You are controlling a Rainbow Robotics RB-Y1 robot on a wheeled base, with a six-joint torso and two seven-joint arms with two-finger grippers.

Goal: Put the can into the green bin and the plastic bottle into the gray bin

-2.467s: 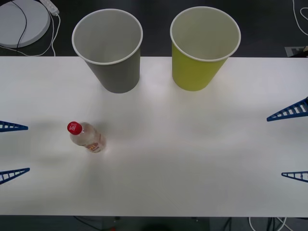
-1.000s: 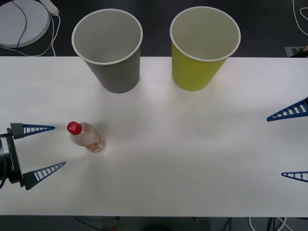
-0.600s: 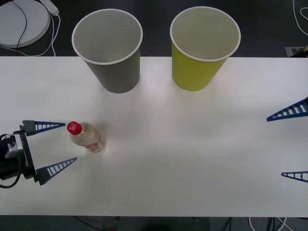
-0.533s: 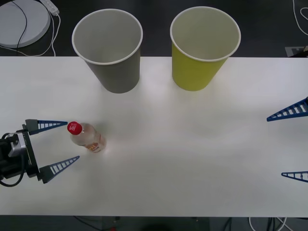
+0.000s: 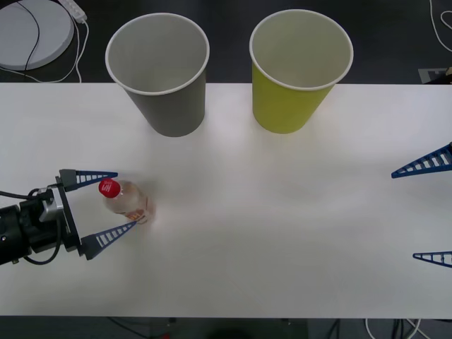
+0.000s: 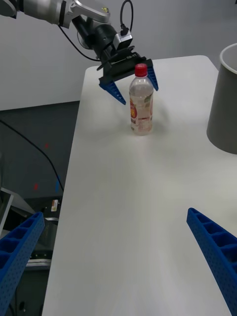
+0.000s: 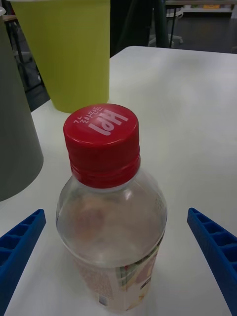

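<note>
White table (image 5: 282, 233) under both arms. My left gripper (image 5: 113, 203) has its fingers spread wide, one on each side of the upright plastic bottle (image 5: 127, 201), below its red cap and not touching it. Beyond the bottle, at the table's far edge, stand the gray bin (image 5: 159, 70) and, to its right, the green bin (image 5: 299, 67). My right gripper (image 5: 432, 209) hangs at the table's right edge, fingers spread, holding nothing.

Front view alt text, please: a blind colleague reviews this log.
The open left gripper straddles a small clear plastic bottle with a red cap, upright on the white table. Behind stand a gray bin and yellow-green bin; the right gripper waits open at the edge.
</note>
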